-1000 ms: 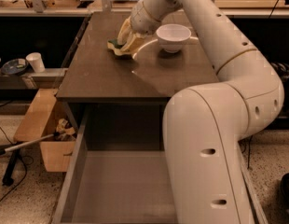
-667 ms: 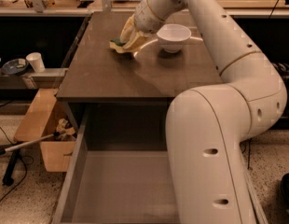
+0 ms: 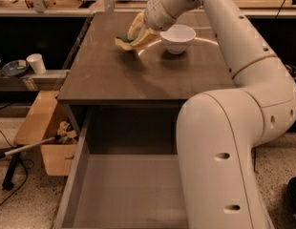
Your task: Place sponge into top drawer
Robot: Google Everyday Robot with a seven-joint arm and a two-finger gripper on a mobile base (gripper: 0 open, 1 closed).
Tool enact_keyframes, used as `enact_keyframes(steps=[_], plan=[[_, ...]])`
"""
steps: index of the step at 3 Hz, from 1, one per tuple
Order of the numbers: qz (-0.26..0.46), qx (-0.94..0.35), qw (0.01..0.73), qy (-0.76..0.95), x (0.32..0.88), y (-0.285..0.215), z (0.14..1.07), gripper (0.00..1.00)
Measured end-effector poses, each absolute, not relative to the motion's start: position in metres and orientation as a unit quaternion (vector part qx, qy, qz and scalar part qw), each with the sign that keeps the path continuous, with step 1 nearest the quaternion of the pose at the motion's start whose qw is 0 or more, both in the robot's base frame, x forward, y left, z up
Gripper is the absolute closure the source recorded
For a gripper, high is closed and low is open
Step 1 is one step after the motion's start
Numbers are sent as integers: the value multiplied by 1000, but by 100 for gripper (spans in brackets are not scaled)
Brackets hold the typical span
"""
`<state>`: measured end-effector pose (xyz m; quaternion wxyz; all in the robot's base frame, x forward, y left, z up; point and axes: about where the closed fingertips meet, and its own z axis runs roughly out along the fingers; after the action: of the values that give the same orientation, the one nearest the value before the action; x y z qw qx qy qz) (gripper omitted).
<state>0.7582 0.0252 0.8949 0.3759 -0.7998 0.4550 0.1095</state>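
Observation:
The sponge (image 3: 122, 41), dark green on yellow foam, is at the back of the brown table (image 3: 114, 80), just left of the white bowl (image 3: 177, 36). My gripper (image 3: 137, 34) reaches down from the upper right and is shut on the sponge's right end, holding it tilted slightly above the tabletop. The top drawer (image 3: 119, 194), a wide shallow grey box, stands pulled open below the table's front edge. Nothing shows in the part of it I can see. My arm's lower link hides its right part.
My bulky white arm (image 3: 224, 151) fills the right foreground over the drawer's right side. A cardboard box (image 3: 40, 128) sits on the floor at left. A paper cup (image 3: 36, 63) and a dish (image 3: 13, 67) stand on a low shelf at left.
The gripper with the sponge has risen a little and shifted slightly to the right, next to the bowl. The bowl and drawer have not moved.

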Motion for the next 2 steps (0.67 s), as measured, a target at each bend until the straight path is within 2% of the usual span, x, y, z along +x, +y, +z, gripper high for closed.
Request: enact_keyframes(steps=[2], plan=[[122,-795,396,444,749,6,907,100]])
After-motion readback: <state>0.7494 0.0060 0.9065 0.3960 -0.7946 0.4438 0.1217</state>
